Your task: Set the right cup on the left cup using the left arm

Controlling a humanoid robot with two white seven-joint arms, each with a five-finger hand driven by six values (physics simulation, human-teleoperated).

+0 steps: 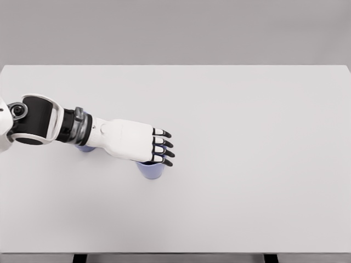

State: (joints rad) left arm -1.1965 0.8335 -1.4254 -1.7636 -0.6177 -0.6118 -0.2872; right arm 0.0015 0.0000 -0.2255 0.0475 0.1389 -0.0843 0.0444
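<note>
Two lavender-blue cups sit on the white counter (247,164) at its left side, both largely hidden: the right cup (151,170) shows only its lower body and a sliver of rim beneath the left hand (137,143), while the left cup (85,148) peeks out as a small patch under the forearm, and neither shows any readable label. The left arm reaches in from the left edge, palm down over the right cup, its black-tipped fingers (163,143) extended side by side past the rim; whether they grip the cup cannot be told.

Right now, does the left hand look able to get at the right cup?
Probably yes. The left hand hangs directly over the right cup, fingers extended, nothing between them. Whether it touches the rim cannot be told. The left cup sits mostly hidden under the forearm.
</note>
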